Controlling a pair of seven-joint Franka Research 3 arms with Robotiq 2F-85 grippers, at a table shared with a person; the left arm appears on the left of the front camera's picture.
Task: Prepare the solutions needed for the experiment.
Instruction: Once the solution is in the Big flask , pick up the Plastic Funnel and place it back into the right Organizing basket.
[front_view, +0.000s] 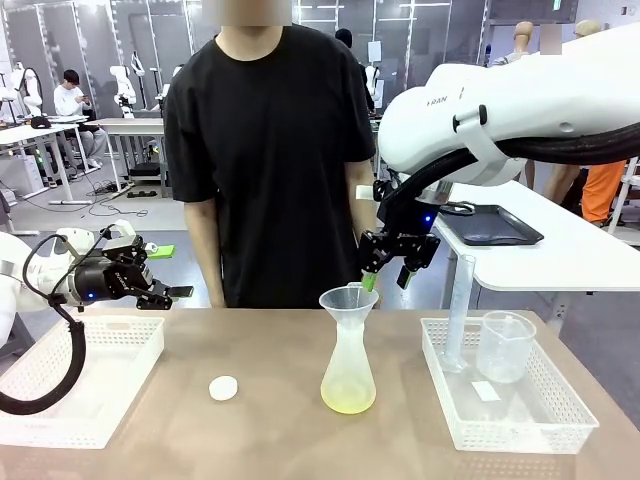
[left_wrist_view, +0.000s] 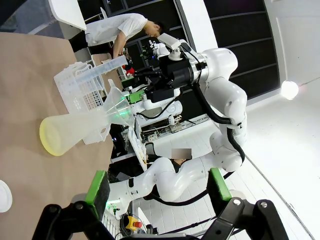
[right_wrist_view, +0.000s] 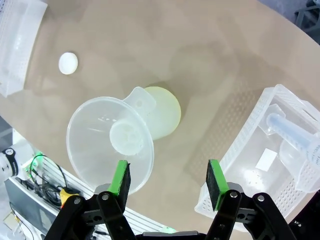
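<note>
At desk (front_view: 270, 345) centre: flask (front_view: 348, 372) upright, funnel (front_view: 347, 300) seated in neck to guide pouring; solutions (front_view: 349, 403) lie as shallow yellow-green layer at flask bottom. Right claw (front_view: 387, 280) released, empty, poised above near funnel rim. Left claw (front_view: 168, 272) released, held aside over left tray (front_view: 60, 425), clear of work. Cylinder (front_view: 459, 310), beaker (front_view: 503, 347) stand in right tray (front_view: 560, 425).

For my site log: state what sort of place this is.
Probably a robotics lab staging chemistry work: a funnel-topped flask holding pale yellow liquid, a measuring cylinder and beaker in a white basket, white robot arms at the table.
</note>
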